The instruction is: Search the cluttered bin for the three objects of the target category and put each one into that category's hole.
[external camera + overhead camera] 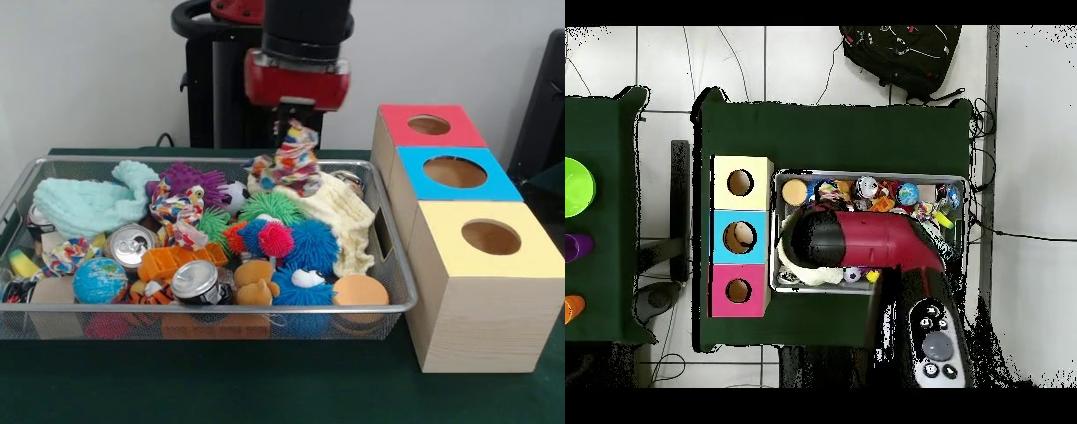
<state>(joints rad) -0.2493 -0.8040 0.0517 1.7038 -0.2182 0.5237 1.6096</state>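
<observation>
So starting at the left of the front view, the wire-mesh bin is stuffed. A mint knitted cloth sits in its upper-left corner, with a small globe ball and two drink cans lower down. One rope toy lies low at the left by the globe, and another rope toy rests near the middle just under a purple plush. Center-frame there's a pile of spiky balls in green, blue and pink, plus a cream cloth to their right.

Above the bin's back edge, the gripper hangs from the red arm and is closed around the third rope toy, which dangles over the cream cloth.

Far right, three wooden boxes stand in a row: red top, blue top, and the yellow-topped one closest to the camera with its hole open. In the overhead view the arm covers most of the bin.
</observation>
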